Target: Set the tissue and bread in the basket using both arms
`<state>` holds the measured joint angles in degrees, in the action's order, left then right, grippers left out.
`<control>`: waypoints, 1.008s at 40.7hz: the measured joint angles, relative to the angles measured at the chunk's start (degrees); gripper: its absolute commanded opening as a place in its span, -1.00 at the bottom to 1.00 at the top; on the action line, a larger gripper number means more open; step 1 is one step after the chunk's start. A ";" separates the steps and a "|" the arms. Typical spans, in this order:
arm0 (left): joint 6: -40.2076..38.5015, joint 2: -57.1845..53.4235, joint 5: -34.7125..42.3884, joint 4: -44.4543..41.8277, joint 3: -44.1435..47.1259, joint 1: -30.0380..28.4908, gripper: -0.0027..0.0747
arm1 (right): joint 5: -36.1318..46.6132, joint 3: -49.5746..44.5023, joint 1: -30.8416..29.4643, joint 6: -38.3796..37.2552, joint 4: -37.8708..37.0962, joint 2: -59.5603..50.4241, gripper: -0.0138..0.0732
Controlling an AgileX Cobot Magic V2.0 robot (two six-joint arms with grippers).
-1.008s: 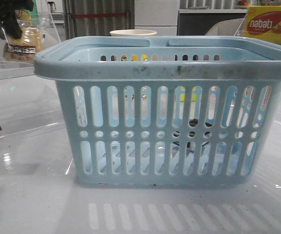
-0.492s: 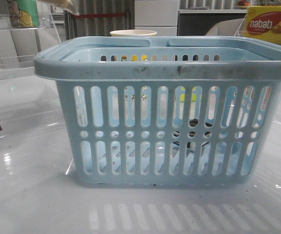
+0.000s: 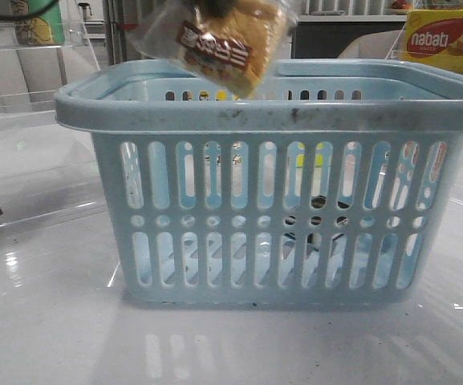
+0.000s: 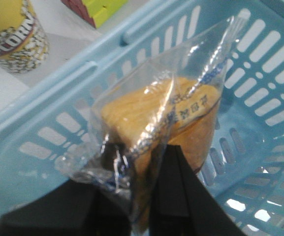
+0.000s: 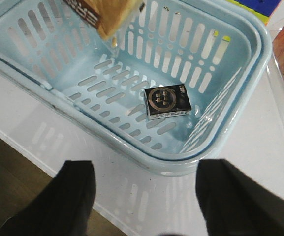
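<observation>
The bread (image 3: 227, 44), tan-yellow in a crinkly clear bag with a dark label, hangs above the back left part of the light-blue basket (image 3: 295, 114). My left gripper (image 4: 142, 153) is shut on the bag's end and holds the bread (image 4: 146, 108) over the basket's inside (image 4: 260, 123). The right wrist view shows the bread (image 5: 105, 14) above the basket (image 5: 220, 147). A small black pack with a round emblem (image 5: 168, 101), apparently the tissue, lies on the basket floor. My right gripper (image 5: 146, 169) is open and empty over the table beside the basket.
A yellow-red Nabati box (image 3: 444, 40) stands at the back right. A clear acrylic shelf (image 3: 30, 104) stands at the left. A popcorn cup (image 4: 14, 34) and coloured boxes (image 4: 100, 7) stand behind the basket. The table's edge (image 5: 33, 162) runs near my right gripper.
The bread was at the far left in my left gripper, rose out of the front view, and now hangs over the basket.
</observation>
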<state>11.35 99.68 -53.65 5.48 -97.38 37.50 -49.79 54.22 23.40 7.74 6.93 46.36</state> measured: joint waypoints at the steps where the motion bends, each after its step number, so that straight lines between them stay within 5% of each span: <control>1: 0.00 0.63 0.00 0.00 0.00 0.31 -0.47 | 0.00 0.00 0.00 0.00 0.00 0.00 0.56; 10: 0.09 2.50 0.11 0.00 0.18 1.24 0.21 | 0.00 0.00 0.00 0.00 0.00 0.00 0.56; 28: 0.13 -11.83 -2.85 -1.10 1.71 1.24 0.22 | 0.00 0.00 0.00 0.00 0.00 0.00 0.56; 41: -0.81 -31.78 -0.49 -1.10 19.92 1.24 0.22 | 0.00 0.00 0.00 0.10 0.00 0.00 0.56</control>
<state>10.54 67.90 -54.14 4.38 -77.45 38.74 -49.79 54.22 23.40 7.83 6.93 46.36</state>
